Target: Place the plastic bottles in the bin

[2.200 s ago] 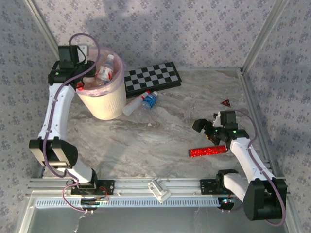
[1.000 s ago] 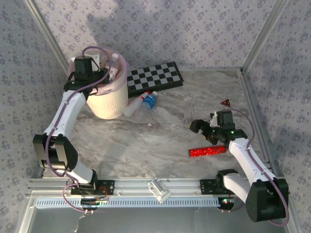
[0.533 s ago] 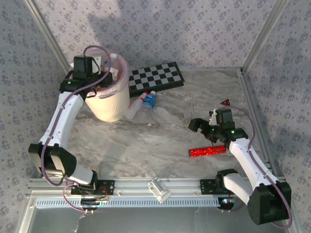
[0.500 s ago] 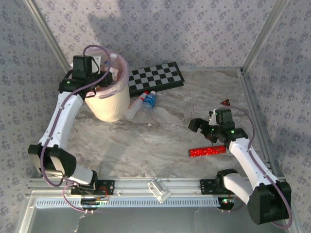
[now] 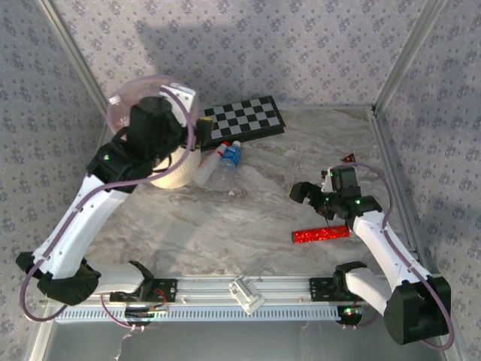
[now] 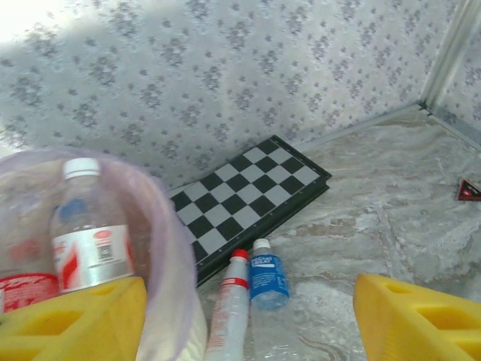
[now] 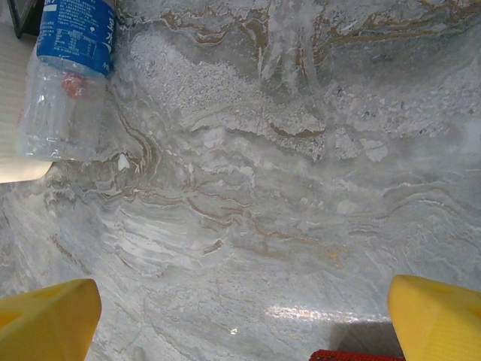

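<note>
Beside the bin lie two plastic bottles, a red-capped one [image 5: 207, 164] [image 6: 229, 308] and a blue-labelled one [image 5: 231, 156] [image 6: 268, 278] [image 7: 68, 68]. The bin [image 5: 171, 171] is cream with a pink liner [image 6: 161, 226]. Inside it stands a white-capped bottle with a red label [image 6: 90, 233], and another red label [image 6: 26, 289] shows lower down. My left wrist [image 5: 154, 128] hangs high over the bin. My left gripper [image 6: 248, 331] is open and holds nothing. Low over bare table at the right, my right gripper [image 5: 308, 192] [image 7: 240, 323] stands open with nothing between its fingers.
A black-and-white checkerboard [image 5: 240, 120] [image 6: 248, 195] lies behind the two bottles, against the back wall. A red glittery tube [image 5: 321, 235] lies just in front of my right gripper. A small red triangle [image 5: 347, 158] sits near the right wall.
My left gripper has opened and the left arm has risen up from the bin's rim toward the camera. The right arm has barely shifted.
</note>
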